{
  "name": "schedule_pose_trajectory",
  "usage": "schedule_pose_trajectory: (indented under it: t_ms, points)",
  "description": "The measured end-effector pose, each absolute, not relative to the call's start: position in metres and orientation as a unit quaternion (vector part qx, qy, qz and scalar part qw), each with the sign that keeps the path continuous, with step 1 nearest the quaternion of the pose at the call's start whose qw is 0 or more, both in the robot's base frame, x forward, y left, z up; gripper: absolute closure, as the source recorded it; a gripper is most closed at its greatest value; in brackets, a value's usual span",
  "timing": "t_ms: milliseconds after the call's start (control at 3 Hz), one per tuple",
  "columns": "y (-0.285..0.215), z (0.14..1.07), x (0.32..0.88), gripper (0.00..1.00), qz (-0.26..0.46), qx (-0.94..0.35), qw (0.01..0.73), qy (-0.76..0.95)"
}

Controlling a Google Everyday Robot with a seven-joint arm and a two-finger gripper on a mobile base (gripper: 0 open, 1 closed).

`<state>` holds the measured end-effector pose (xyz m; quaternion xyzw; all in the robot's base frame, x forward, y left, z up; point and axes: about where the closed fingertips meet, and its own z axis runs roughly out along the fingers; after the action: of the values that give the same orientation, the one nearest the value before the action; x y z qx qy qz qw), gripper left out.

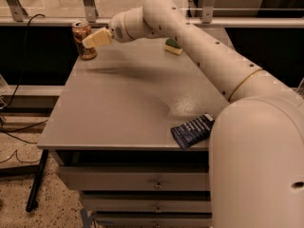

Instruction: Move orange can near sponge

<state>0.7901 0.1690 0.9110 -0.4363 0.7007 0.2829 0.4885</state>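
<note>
The orange can [80, 36] stands upright at the table's far left corner, orange-brown with a silver top. My gripper [91, 40] is at the can's right side, touching or overlapping it, with the arm reaching in from the right across the table. The sponge [173, 46], dark green on top with a yellow body, lies at the far edge of the table to the right of the can, just behind the arm. Can and sponge are well apart.
A flat dark blue snack packet [192, 130] lies at the front right edge of the grey table [123, 108]. Drawers sit under the tabletop. A railing and black cables run behind and to the left.
</note>
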Motion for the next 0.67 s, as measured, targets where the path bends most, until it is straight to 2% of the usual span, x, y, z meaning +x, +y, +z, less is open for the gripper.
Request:
schedule_pose_trajectory:
  t_ms: [667]
  points:
    - [0.200,0.914,0.792,0.00,0.304,-0.414,0.518,0.684]
